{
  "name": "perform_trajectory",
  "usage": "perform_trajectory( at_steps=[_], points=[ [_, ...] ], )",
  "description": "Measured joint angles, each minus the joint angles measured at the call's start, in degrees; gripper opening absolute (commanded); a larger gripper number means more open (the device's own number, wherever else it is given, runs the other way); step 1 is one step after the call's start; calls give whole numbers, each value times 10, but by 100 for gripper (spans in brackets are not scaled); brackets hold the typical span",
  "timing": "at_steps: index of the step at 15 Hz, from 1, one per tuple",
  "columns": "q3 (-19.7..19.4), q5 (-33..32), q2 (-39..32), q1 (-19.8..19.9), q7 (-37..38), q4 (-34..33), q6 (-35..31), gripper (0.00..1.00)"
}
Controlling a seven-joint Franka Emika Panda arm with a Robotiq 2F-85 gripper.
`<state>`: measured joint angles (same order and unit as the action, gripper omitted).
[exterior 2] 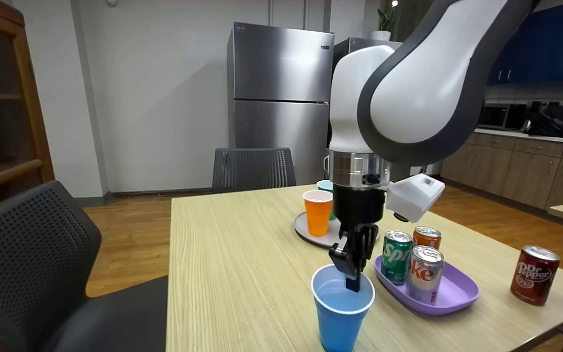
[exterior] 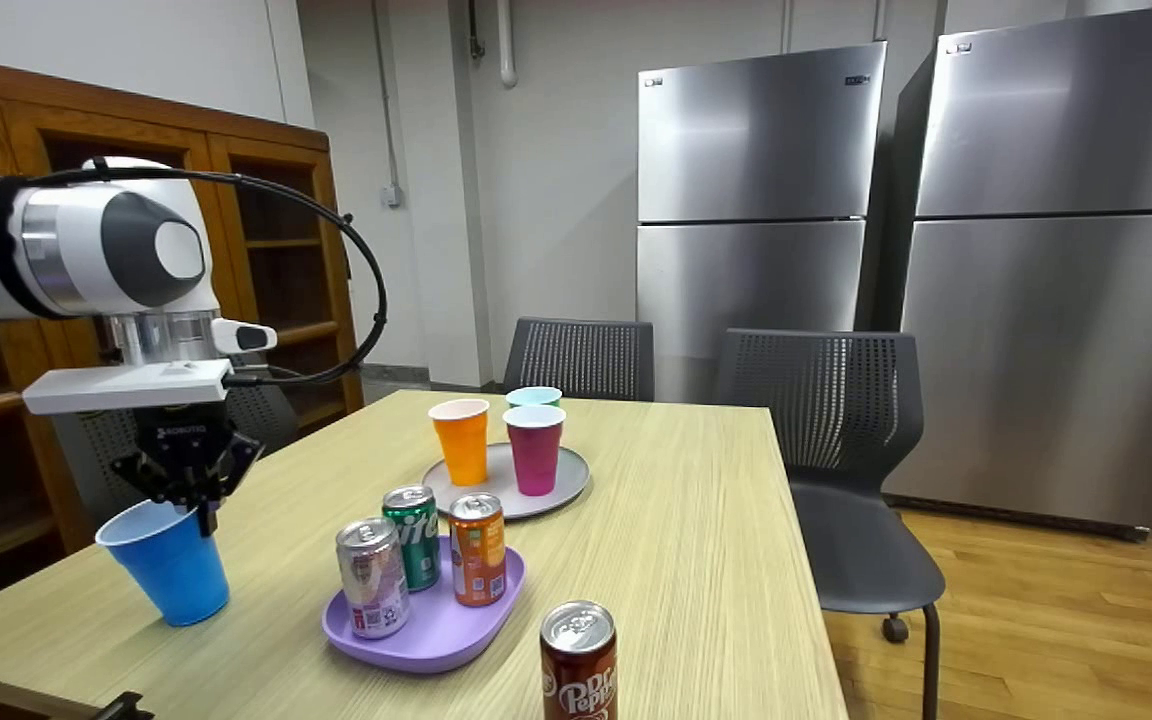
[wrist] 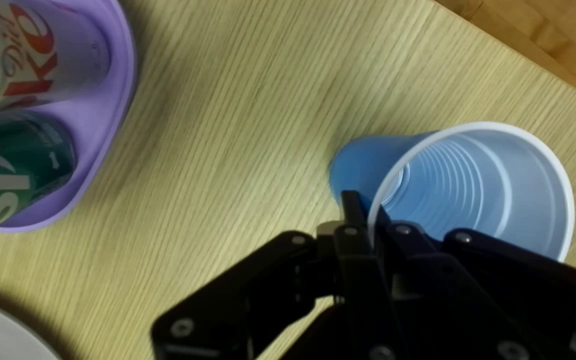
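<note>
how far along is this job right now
Apparently done: the orange cup, magenta cup and teal cup stand on the gray plate, and three cans sit on the purple tray. In hand: the gripper pinches the blue cup by its wall. Seemingly left: the blue cup isn't on the plate, and the Dr Pepper can stands off the tray.

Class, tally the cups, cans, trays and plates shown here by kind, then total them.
Cups: 4 (blue cup, orange cup, magenta cup, teal cup)
Cans: 4 (Sprite, Diet Coke, orange can, Dr Pepper)
Trays: 1 (purple tray)
Plates: 1 (grey plate)
Total: 10
</note>
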<state>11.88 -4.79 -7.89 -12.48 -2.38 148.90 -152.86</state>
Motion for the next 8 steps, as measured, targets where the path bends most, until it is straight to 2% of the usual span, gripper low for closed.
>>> perform_trajectory(
  at_steps=[8],
  points=[
    [22,52,11,-2,0,0,-1,1]
  ],
)
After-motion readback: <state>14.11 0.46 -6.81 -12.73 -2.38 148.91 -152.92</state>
